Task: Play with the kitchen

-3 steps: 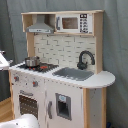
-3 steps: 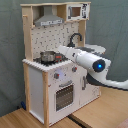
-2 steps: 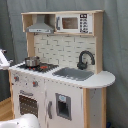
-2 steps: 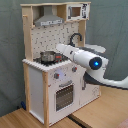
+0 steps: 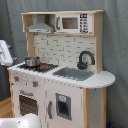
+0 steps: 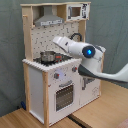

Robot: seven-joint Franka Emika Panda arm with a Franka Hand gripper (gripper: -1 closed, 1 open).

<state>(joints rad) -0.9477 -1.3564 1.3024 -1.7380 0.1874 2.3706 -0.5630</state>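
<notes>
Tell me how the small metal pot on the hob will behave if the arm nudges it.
The pot looks small and shiny, so probably light and slick; a nudge would likely slide it across the flat hob. Its squat, wide shape suggests it would rarely tip. The arm hangs close by it in the second exterior view.

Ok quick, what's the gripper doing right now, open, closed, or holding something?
Gripper: open; it points at the kitchen over the hob, and nothing is visibly held.
</notes>
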